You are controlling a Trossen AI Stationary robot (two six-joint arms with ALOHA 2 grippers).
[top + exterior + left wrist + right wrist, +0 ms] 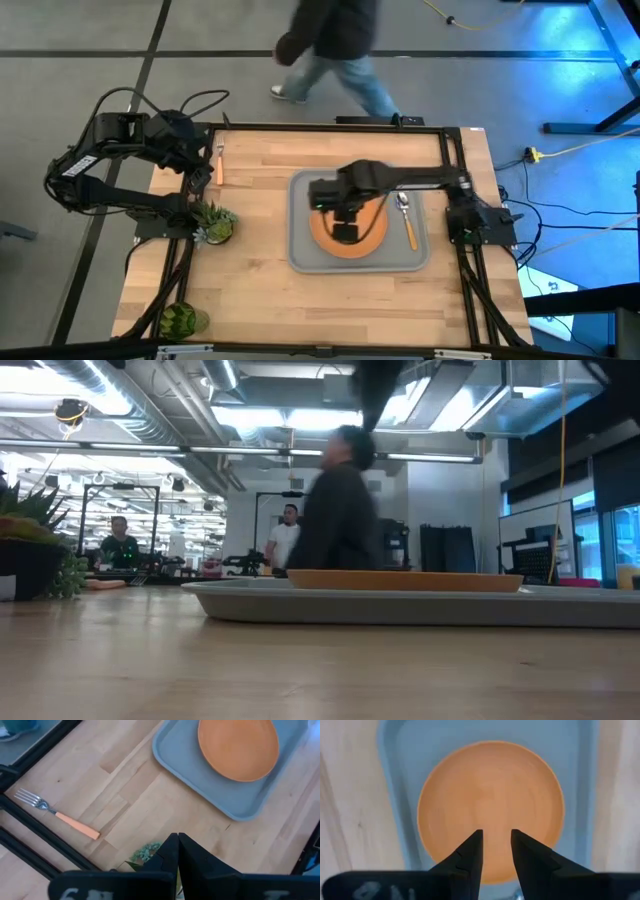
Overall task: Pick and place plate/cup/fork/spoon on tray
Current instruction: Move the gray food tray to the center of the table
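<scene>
- Tray [300,255]: orange plate [375,240] and spoon [406,220] are held inside it, the spoon beside the plate.
- Right gripper [496,839]: hung above the plate, fingers slightly apart, empty; judged released.
- Fork [55,812]: left on the table, well outside the tray.
- Left gripper [178,845]: fingers together, near the fork.
- Cup: not seen.

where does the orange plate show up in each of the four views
High view: the plate lies on the tray, partly under the right gripper.
Low view: a thin orange edge above the tray rim.
Left wrist view: upper right, on the tray.
Right wrist view: fills the middle, beyond the slightly parted fingers.
Shared landmark: the grey tray.
</scene>
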